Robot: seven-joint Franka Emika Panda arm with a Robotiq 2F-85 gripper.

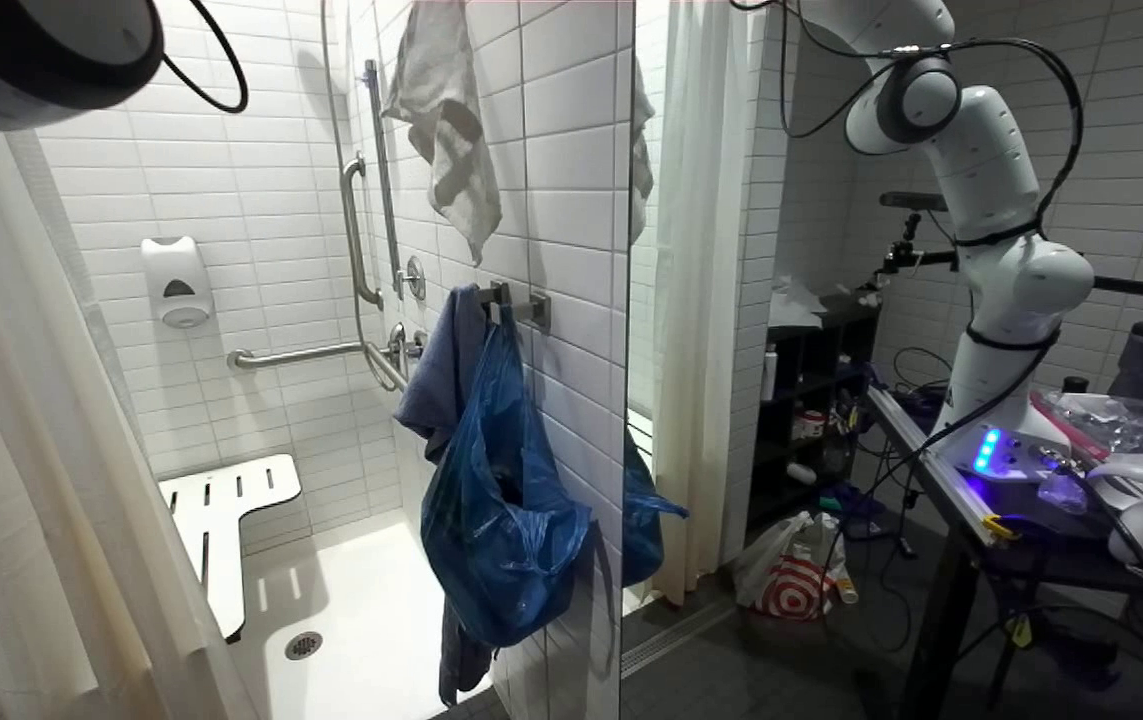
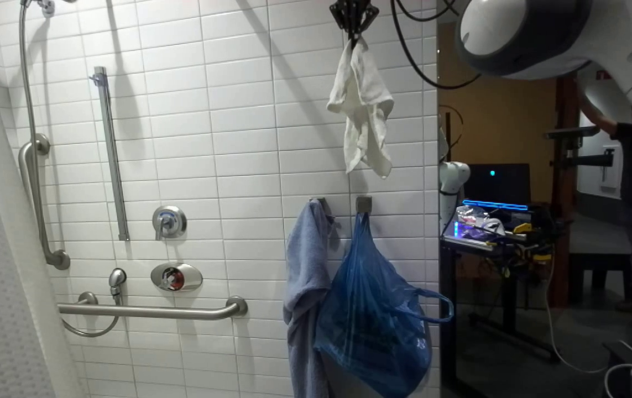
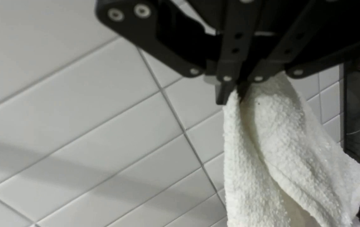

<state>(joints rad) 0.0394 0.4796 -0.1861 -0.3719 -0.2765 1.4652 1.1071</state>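
I see my gripper (image 2: pixel 354 40) clamped on the top of a white cloth (image 2: pixel 365 105), rest of it drooping in loose folds in front of the tiled wall (image 2: pixel 244 143) (can't tell if it touches). In both exterior views the cloth hangs higher than the blue plastic bag (image 2: pixel 374 320), which dangles from a square hook (image 2: pixel 364 204), and the blue-gray towel (image 2: pixel 306 271) just beside the bag.

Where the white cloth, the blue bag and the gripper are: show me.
White cloth (image 2: pixel 368 110): in an exterior view, middle of the hanging folds.
Blue bag (image 2: pixel 375 318): in an exterior view, on its bulging body.
Gripper (image 3: pixel 238 90): in the wrist view, midway between its fingertips.
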